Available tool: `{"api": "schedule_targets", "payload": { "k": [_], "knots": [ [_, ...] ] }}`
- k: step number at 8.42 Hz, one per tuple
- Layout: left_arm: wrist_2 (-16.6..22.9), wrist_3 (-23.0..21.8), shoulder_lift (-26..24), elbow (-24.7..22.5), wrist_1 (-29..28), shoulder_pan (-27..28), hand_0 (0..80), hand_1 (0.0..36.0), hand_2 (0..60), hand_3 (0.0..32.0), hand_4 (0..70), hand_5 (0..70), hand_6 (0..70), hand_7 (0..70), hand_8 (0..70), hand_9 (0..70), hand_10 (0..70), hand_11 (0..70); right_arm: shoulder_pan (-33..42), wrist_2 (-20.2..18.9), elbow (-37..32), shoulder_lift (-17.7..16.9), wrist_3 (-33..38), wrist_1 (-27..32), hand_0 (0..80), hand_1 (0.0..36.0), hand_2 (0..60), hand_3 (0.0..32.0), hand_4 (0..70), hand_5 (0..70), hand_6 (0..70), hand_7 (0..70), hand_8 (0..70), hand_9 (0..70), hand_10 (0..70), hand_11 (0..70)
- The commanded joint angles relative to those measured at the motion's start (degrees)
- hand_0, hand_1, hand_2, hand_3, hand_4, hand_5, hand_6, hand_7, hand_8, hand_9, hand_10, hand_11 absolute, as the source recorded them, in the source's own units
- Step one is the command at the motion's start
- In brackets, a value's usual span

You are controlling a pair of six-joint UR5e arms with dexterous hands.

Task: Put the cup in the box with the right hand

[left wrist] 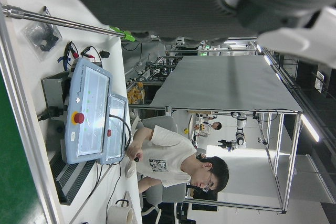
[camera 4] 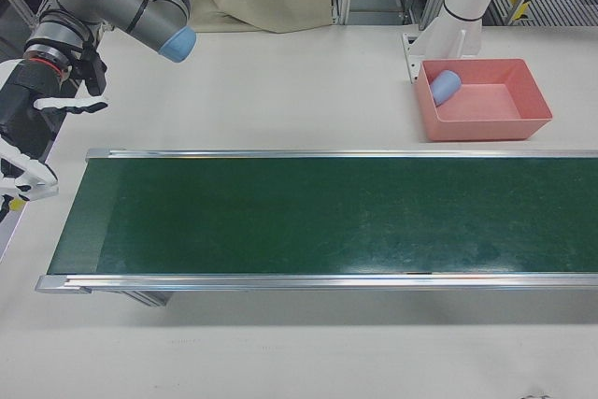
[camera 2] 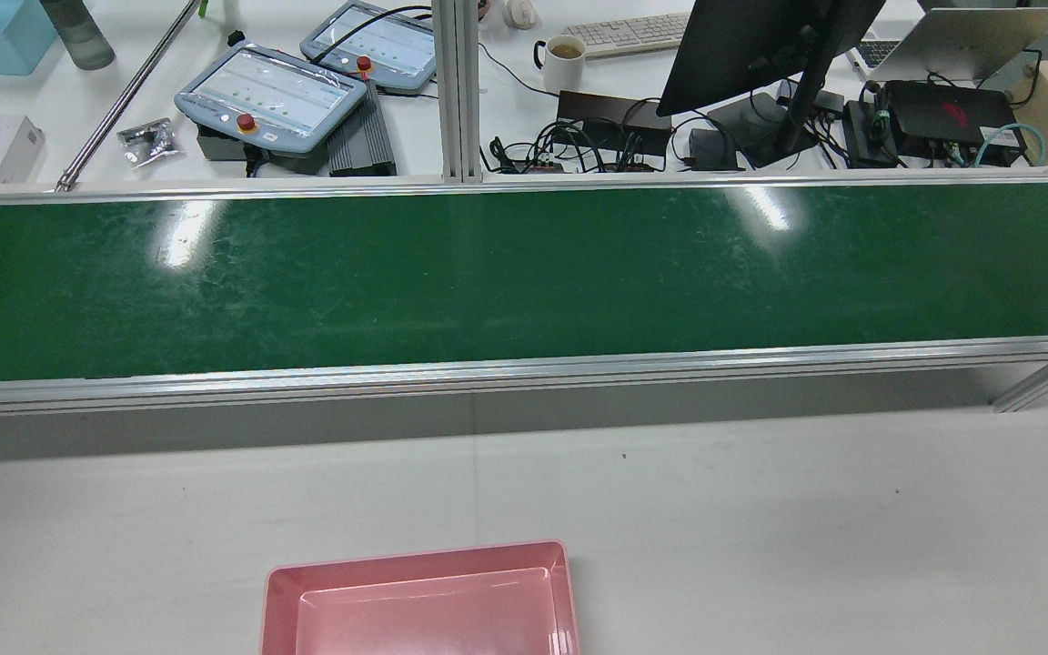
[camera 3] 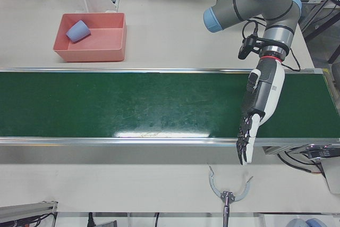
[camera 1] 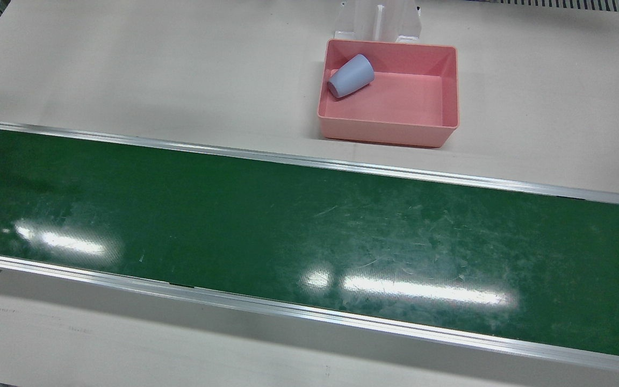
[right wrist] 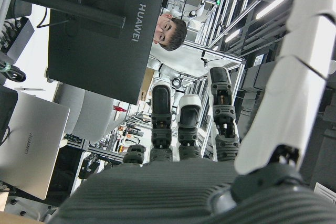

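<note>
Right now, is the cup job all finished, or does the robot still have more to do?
It looks finished. The blue cup already lies on its side inside the pink box, in a corner. Nothing is in hand: the right hand is off at the far end of the green belt, open and empty, and the left hand hangs open over the other end. Nothing seems left, except perhaps parking the arms.

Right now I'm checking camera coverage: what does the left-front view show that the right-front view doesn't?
Only the left-front view shows the left hand, fingers extended, hanging over the belt's end. Only the right-front view shows the right hand, open and empty, beyond the belt's other end. Both show the green belt, the pink box and the blue cup lying tipped inside it.
</note>
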Motion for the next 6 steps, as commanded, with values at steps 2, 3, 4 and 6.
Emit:
{"api": "schedule_targets", "payload": {
  "k": [2,3,4,6],
  "knots": [
    [0.0,0.0,0.0,0.1,0.0,-0.1,0.0,0.0,0.0,0.0,0.0,0.0,0.0,0.0,0.0,0.0,0.0,0.0,0.0,0.2,0.8,-0.9,0.4,-2.5,47.9,21.3,35.3,0.0,22.7,5.5,23.3,70.0,22.0,45.4,1.5,3.2],
    [0.0,0.0,0.0,0.1,0.0,-0.1,0.0,0.0,0.0,0.0,0.0,0.0,0.0,0.0,0.0,0.0,0.0,0.0,0.0,0.2,0.8,-0.8,0.4,-2.5,47.0,19.6,33.5,0.0,22.3,5.2,23.3,70.0,22.3,45.8,2.4,4.4],
    [0.0,0.0,0.0,0.0,0.0,-0.1,0.0,0.0,0.0,0.0,0.0,0.0,0.0,0.0,0.0,0.0,0.0,0.0,0.1,0.2,0.9,-0.8,0.4,-2.4,46.9,19.2,32.6,0.0,22.0,5.2,23.4,70.0,22.4,45.9,3.0,5.3],
    [0.0,0.0,0.0,0.0,0.0,0.0,0.0,0.0,0.0,0.0,0.0,0.0,0.0,0.0,0.0,0.0,0.0,0.0,0.2,0.2,1.2,-0.8,0.4,-2.4,46.6,18.3,31.7,0.0,22.4,5.1,23.8,70.0,22.7,46.3,3.5,5.9]
  ]
}}
